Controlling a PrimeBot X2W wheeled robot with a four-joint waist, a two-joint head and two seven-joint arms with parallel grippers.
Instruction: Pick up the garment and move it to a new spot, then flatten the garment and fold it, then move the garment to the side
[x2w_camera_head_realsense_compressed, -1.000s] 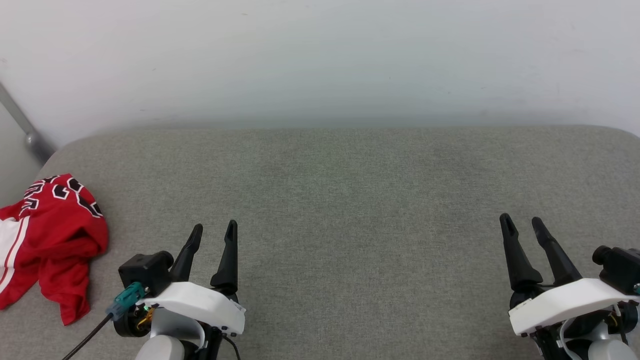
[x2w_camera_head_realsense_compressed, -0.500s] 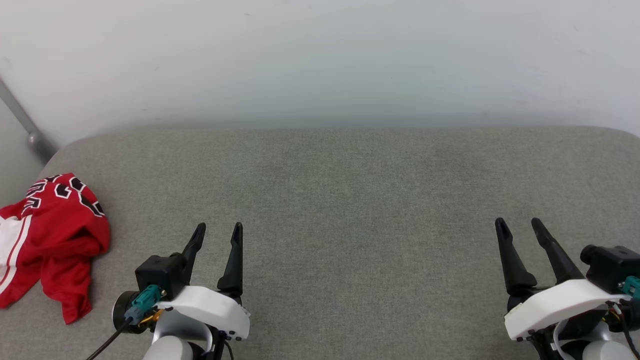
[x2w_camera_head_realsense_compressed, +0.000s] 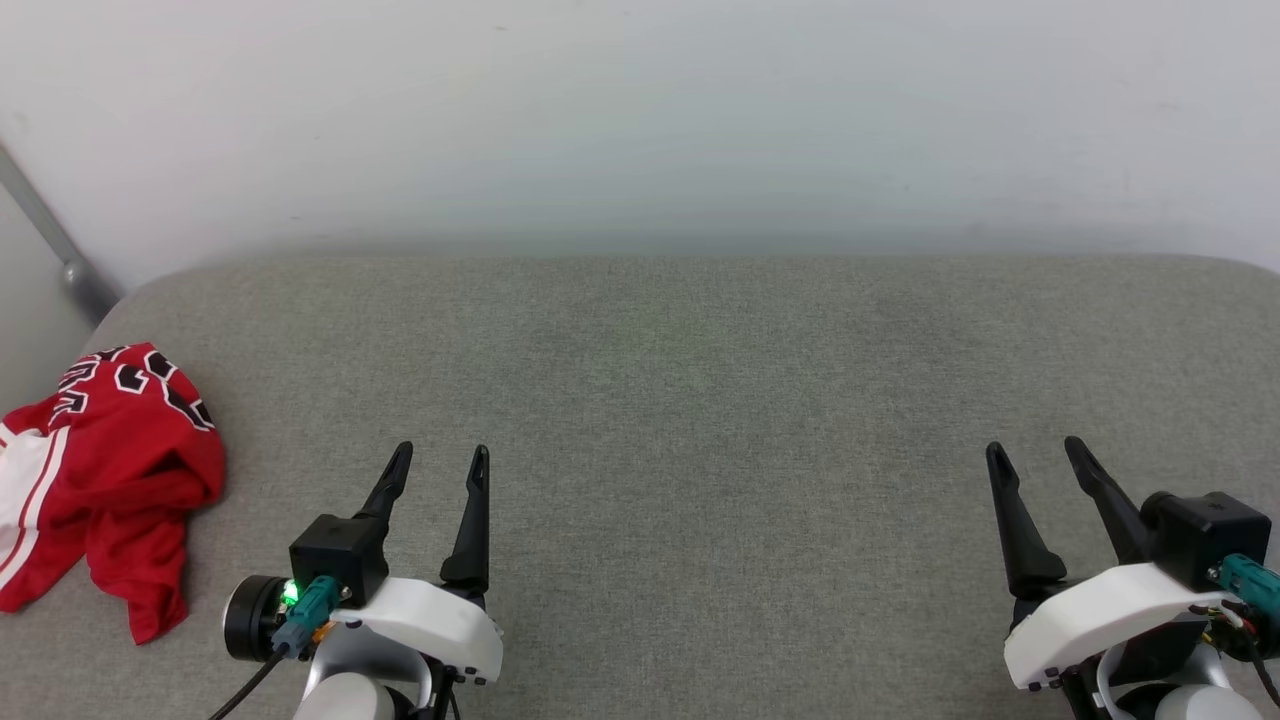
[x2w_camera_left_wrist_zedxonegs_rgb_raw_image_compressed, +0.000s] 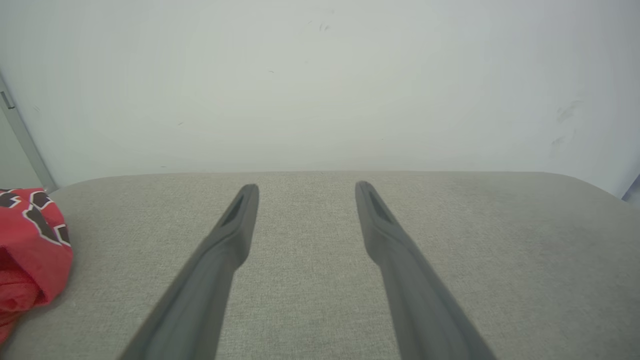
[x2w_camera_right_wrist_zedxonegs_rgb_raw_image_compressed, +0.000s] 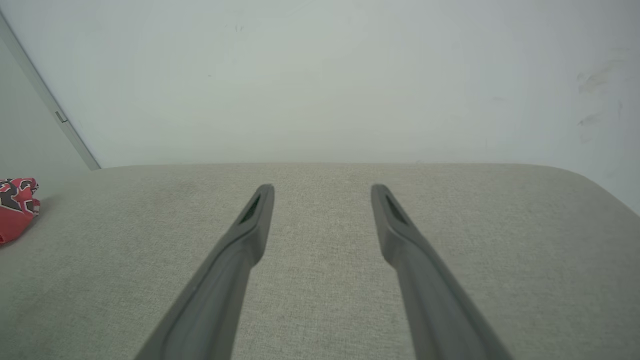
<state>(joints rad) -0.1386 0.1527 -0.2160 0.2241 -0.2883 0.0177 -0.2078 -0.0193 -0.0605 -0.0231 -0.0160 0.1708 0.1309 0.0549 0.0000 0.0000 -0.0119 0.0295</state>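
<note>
The garment (x2w_camera_head_realsense_compressed: 105, 480) lies crumpled in a heap at the far left of the grey padded surface (x2w_camera_head_realsense_compressed: 700, 380); it is red with a white, red-striped part and black white-outlined lettering on top. Its edge also shows as a red garment (x2w_camera_left_wrist_zedxonegs_rgb_raw_image_compressed: 30, 240) in the left wrist view and a small red garment (x2w_camera_right_wrist_zedxonegs_rgb_raw_image_compressed: 15, 205) in the right wrist view. My left gripper (x2w_camera_head_realsense_compressed: 440, 455) hovers open to the right of the heap, apart from it, nothing between its fingers. My right gripper (x2w_camera_head_realsense_compressed: 1035, 450) stands open over the right side, empty.
A pale wall (x2w_camera_head_realsense_compressed: 640, 120) rises directly behind the padded surface. A grey metal strip (x2w_camera_head_realsense_compressed: 45, 240) runs down the wall at the far left. The surface's corners are rounded, and its left edge passes under the garment.
Both arms have shifted slightly, the left gripper a little to the right and the right gripper a little to the left, both still open. The garment lies as before.
</note>
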